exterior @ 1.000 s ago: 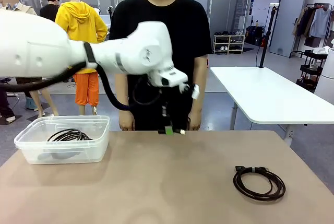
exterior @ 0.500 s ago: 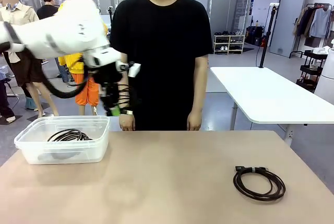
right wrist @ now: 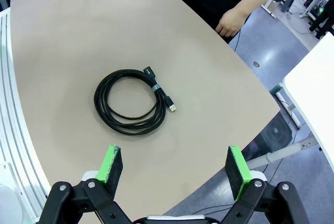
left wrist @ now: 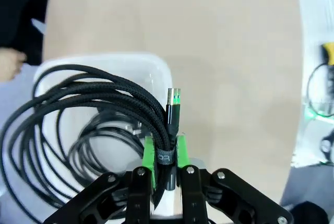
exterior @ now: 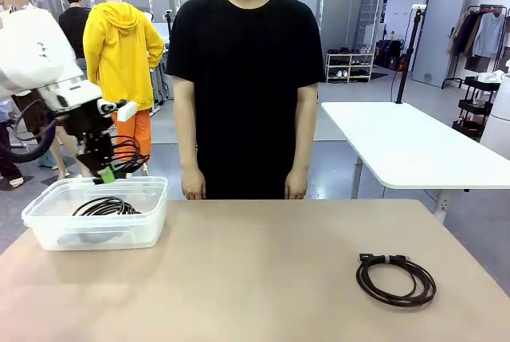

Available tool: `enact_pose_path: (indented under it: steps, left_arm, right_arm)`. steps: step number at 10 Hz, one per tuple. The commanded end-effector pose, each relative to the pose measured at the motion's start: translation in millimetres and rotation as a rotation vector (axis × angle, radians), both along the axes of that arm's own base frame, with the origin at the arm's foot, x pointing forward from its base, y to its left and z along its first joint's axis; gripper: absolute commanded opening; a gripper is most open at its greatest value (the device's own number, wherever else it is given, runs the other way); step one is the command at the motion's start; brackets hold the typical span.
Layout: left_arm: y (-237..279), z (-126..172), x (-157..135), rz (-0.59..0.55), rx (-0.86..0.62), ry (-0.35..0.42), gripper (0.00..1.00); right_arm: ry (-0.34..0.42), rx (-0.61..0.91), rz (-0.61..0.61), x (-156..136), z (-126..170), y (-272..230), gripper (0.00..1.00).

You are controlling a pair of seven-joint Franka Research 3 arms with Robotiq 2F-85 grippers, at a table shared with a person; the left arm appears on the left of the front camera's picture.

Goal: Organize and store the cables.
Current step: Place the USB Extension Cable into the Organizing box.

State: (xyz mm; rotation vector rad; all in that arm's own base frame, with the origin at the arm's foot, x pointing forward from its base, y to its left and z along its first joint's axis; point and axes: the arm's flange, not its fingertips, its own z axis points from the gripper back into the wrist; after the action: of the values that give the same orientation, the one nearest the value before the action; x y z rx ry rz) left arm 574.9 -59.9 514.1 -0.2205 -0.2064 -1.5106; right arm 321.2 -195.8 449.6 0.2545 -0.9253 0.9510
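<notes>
One cable coil [left wrist: 104, 87] pinched in L jaws, arm up over bin [exterior: 40, 213]; R jaws spread off to the side of 2nd coil [right wrist: 100, 101]

Three coiled black cables: one lifted cable [exterior: 127, 151], one binned cable [exterior: 105, 207], one tabletop cable [exterior: 396, 278]. One clear bin [exterior: 48, 234]. Two tables: tan table [exterior: 239, 278], white table [exterior: 398, 143]. One person [exterior: 247, 79] at the tan table's far side.
</notes>
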Motion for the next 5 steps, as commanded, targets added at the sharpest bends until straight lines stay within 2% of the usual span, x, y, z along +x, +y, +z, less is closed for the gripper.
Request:
enact_pose_path:
  steps: [1,3,5]
  left_arm:
    - [17,-11,2,0.007,-0.021,0.023,0.11]
    - [32,-32,11,0.044,0.029,0.034,0.11]
    - [42,-65,24,0.079,0.015,0.079,0.11]
  right_arm:
    - [0.003,0.007,-0.018,1,2,0,1.00]
    - [0.003,0.007,-0.018,1,2,0,1.00]
    - [0.003,0.007,-0.018,1,2,0,1.00]
